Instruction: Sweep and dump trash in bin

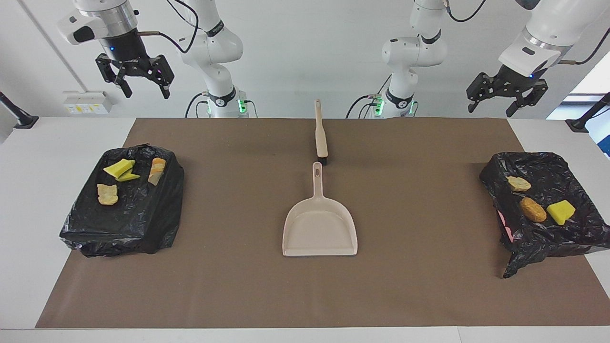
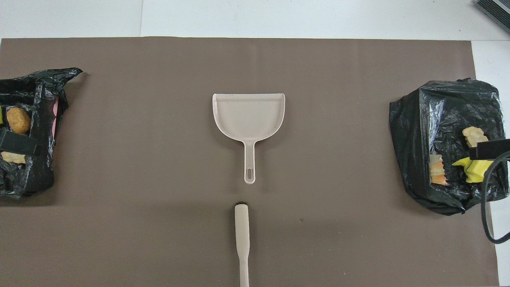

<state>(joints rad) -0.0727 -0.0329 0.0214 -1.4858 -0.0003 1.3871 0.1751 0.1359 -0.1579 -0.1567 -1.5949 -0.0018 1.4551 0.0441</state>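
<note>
The trash lies on two black-bagged bins. The bin (image 1: pixel 119 233) at the right arm's end holds yellow chunks (image 1: pixel 120 169), an orange piece (image 1: pixel 157 170) and a tan piece (image 1: pixel 107 194). The bin (image 1: pixel 538 243) at the left arm's end holds a tan lump (image 1: pixel 518 183), a brown lump (image 1: pixel 532 209) and a yellow chunk (image 1: pixel 560 211). High over the first bin my right gripper (image 1: pixel 147 93) hangs open and empty. My left gripper (image 1: pixel 489 110) is open and empty, raised near the second bin.
A beige dustpan (image 1: pixel 319 228) lies mid-mat, its handle pointing toward the robots. A beige brush (image 1: pixel 321 138) lies in line with it, nearer the robots. The brown mat (image 1: pixel 419 286) covers most of the white table.
</note>
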